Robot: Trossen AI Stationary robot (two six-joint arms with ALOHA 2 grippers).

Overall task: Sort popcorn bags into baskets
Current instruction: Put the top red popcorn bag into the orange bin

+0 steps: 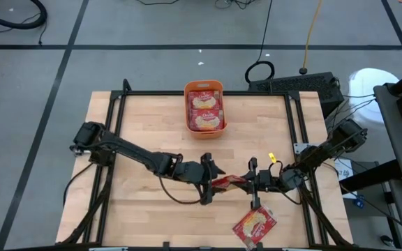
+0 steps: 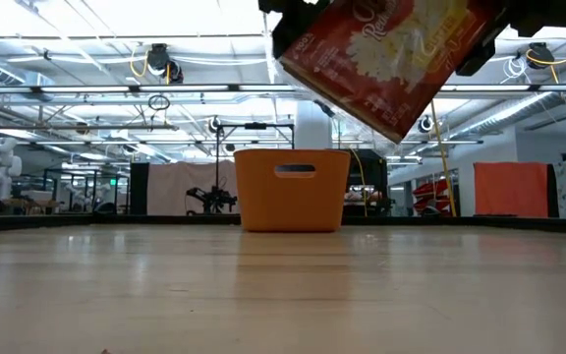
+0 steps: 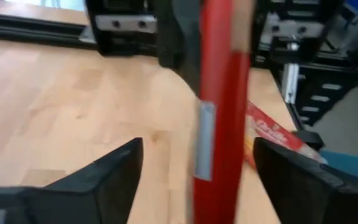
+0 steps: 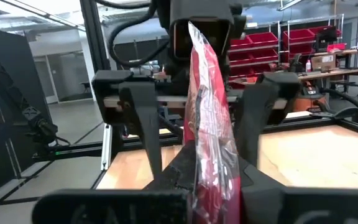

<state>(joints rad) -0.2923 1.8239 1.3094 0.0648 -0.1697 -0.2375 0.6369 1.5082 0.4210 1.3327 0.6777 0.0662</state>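
Light wooden table [image 1: 152,125], black frame; grey floor with cables around it. Orange basket [image 1: 204,89] at far edge, bags inside. Right gripper [image 1: 251,183] clamped on a popcorn bag [image 1: 227,183] in mid-air; left gripper [image 1: 209,180] spread wide beside it. Another bag [image 1: 255,226] at near edge. Beyond: workshop shelving, ceiling lights.

The wooden table [image 1: 138,118] carries an orange basket [image 1: 204,88] and one popcorn bag [image 1: 255,225].
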